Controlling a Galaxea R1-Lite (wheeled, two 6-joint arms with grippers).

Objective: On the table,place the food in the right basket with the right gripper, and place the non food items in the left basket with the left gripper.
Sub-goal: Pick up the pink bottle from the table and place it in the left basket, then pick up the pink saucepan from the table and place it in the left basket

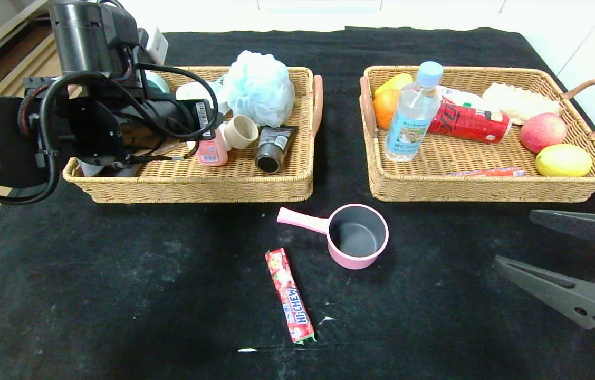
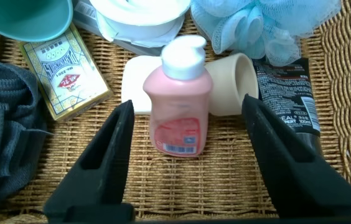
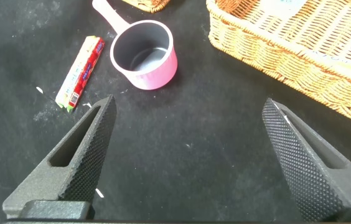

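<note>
Fingers of left gripper (image 2: pixel 188 162) apart around pink squeeze bottle (image 2: pixel 180 102) in left basket (image 1: pixel 192 179), right gripper (image 3: pixel 188 155) fingers wide apart, Hi-Chew candy stick (image 1: pixel 289 295) on table (image 1: pixel 118 290), L'Oréal-marked black tube (image 2: pixel 287 93)

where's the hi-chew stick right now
In the head view the Hi-Chew stick lies on the black table, centre front, just left of the pink saucepan.

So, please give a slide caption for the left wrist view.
Open left end effector straddling the pink squeeze bottle standing in the left basket.
</note>
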